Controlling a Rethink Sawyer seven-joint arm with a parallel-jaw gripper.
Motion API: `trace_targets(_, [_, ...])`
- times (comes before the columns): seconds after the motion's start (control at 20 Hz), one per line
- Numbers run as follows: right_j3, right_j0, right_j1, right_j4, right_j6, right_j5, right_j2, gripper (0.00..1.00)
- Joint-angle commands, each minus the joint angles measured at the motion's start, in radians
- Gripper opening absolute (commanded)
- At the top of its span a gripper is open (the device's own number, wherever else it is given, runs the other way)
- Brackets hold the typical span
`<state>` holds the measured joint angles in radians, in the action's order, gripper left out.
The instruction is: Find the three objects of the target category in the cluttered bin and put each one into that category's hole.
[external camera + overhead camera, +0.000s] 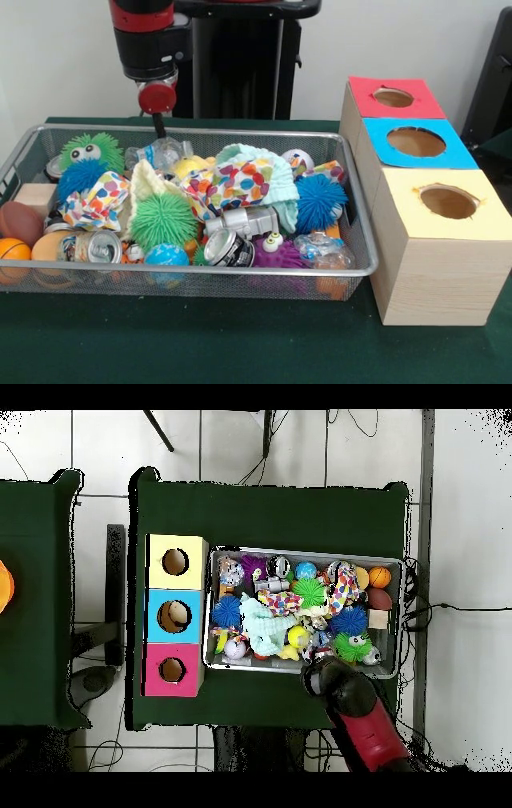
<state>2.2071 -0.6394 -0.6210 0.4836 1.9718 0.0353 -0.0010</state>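
Observation:
A wire mesh bin holds a heap of mixed objects. Among them are green spiky balls, blue spiky balls, crushed cans, spotted cloths and crumpled clear bottles. To the bin's right stand three wooden boxes with round holes, topped red, blue and yellow. My gripper hangs at the bin's far rim, a little left of centre, just above a bottle, holding nothing that I can see. In the overhead view the gripper sits at the edge of the bin.
A brown football, an orange ball and a wooden block lie at the bin's left end. A purple toy with eyes lies near the front rim. Green cloth covers the table.

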Motion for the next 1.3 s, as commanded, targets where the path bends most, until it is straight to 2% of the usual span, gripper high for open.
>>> trace_targets(0.05, [-0.091, -0.020, 0.047, -0.025, 0.176, -0.070, 0.100, 1.00])
trace_targets(0.5, [-0.084, -0.017, 0.036, -0.025, 0.179, -0.063, 0.096, 1.00])
trace_targets(0.8, [-0.070, 0.070, -0.064, 0.016, 0.176, 0.066, 0.000, 1.00])
trace_targets(1.3, [-0.106, 0.177, -0.147, 0.027, 0.199, 0.241, -0.127, 1.00])
